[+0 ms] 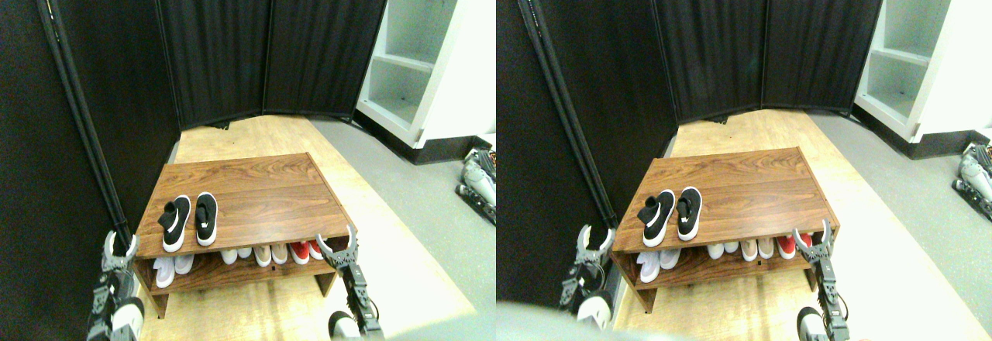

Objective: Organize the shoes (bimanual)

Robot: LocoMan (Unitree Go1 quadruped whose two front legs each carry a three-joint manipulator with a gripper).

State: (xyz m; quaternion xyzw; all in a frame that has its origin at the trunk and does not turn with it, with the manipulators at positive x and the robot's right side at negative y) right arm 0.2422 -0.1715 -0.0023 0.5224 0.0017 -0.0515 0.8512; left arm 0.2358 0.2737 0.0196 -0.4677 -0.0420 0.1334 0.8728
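Note:
Two small black sneakers with white soles stand side by side on the left of the wooden shoe rack's top [256, 190]. The left shoe [175, 222] has its tongue flopped outward, and the right shoe [206, 218] sits close beside it. My left gripper [119, 245] is open just off the rack's front left corner, below and left of the shoes. My right gripper [336, 243] is open at the rack's front right corner, level with the lower shelf. Neither holds anything.
The lower shelf holds white shoes [172, 267], beige shoes [271, 253] and red shoes [304, 251]. Black folding screens [217, 46] stand behind and to the left. A white shelving unit [422, 62] stands at the back right. Some equipment [479, 182] lies on the grey floor at right.

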